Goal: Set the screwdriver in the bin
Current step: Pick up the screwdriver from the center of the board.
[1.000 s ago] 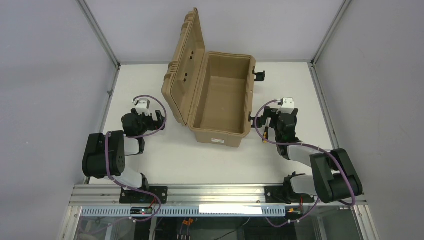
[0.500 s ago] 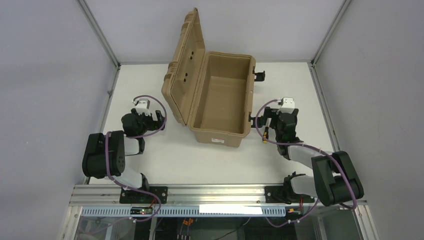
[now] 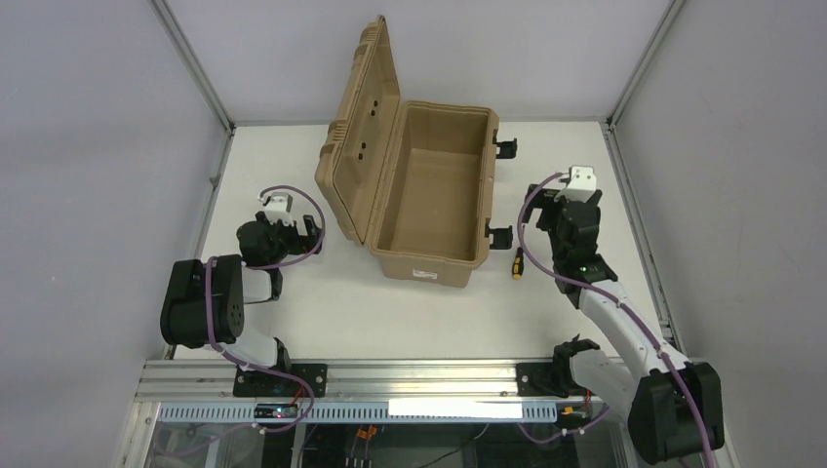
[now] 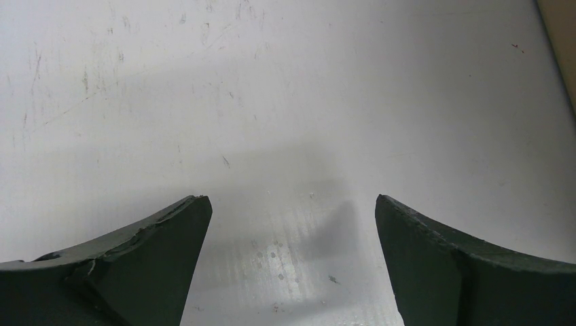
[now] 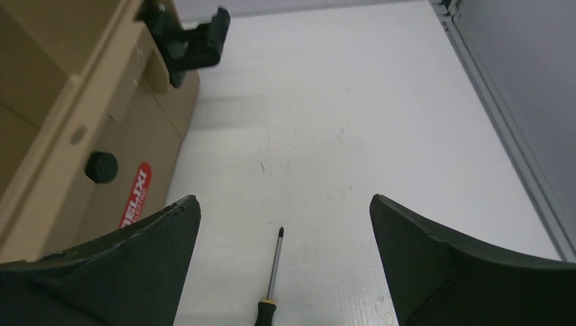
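Observation:
The screwdriver [image 3: 518,263], with a thin metal shaft and a black-and-yellow handle, lies flat on the white table just right of the bin's near right corner. The bin [image 3: 429,261] is a tan case standing open and empty, its ribbed lid [image 3: 361,127] tilted up on the left. My right gripper [image 3: 552,216] is open and empty, raised above the table right of the bin. In the right wrist view the screwdriver [image 5: 275,265] lies below and between the open fingers, tip pointing away, with the bin [image 5: 81,122] at left. My left gripper [image 3: 310,234] is open over bare table.
Two black latches [image 3: 500,235] [image 3: 507,146] stick out from the bin's right side. The bin's edge [image 4: 567,47] shows at the top right of the left wrist view. Grey walls and metal rails [image 3: 634,205] border the table.
My right arm has stretched up and toward the far right, away from the screwdriver, which now lies uncovered on the table. The left arm has not moved.

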